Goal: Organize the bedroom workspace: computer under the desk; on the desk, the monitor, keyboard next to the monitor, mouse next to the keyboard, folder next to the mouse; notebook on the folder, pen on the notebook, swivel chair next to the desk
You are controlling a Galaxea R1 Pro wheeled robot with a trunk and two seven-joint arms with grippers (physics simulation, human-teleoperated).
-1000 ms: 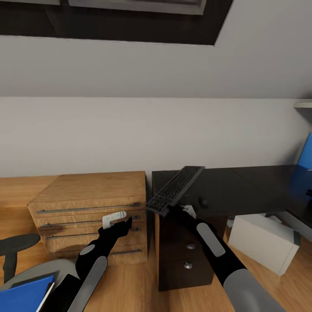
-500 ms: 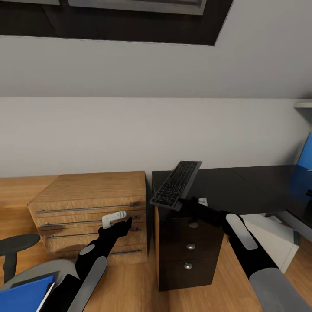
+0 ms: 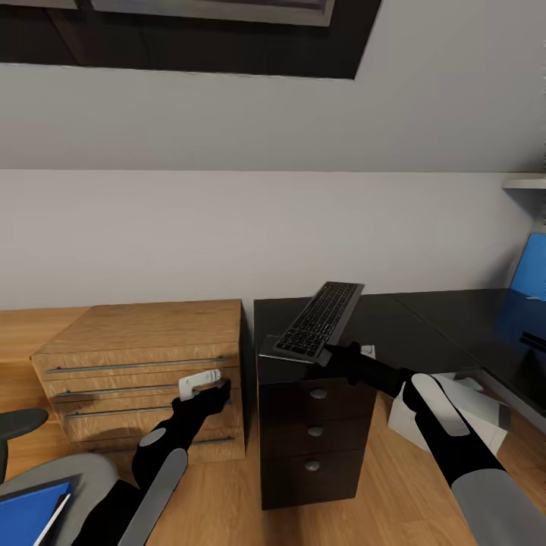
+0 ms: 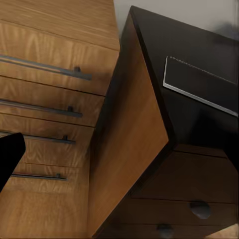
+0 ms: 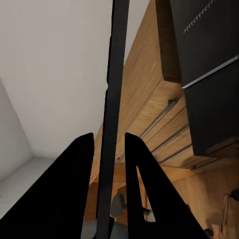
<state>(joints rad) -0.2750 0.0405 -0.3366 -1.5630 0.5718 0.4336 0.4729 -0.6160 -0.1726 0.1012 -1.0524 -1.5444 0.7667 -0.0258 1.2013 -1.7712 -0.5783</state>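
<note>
The right end effector point(image 3: 339, 353) is gripping the keyboard point(image 3: 320, 318) by its near edge; in the right wrist view its fingers point(image 5: 74, 184) are pressing on either side of the thin board point(image 5: 113, 99). The keyboard is tilting, far end raised, above the left end of the glossy black counter point(image 3: 425, 318), apparently lifted off it. The left end effector point(image 3: 203, 385) is hanging in front of the light-wood chest point(image 3: 144, 356); whether it is spread or closed cannot be told. A black three-drawer cabinet point(image 3: 315, 432) is standing under the counter's end, just beside the chest. The white computer point(image 3: 455, 413) is sitting on the oak floor point(image 3: 227, 493) beneath the counter. The blue folder point(image 3: 26, 516) is lying on the grey chair point(image 3: 83, 478). A pale grey wall point(image 3: 265, 227) and sloped ceiling are rising behind.
</note>
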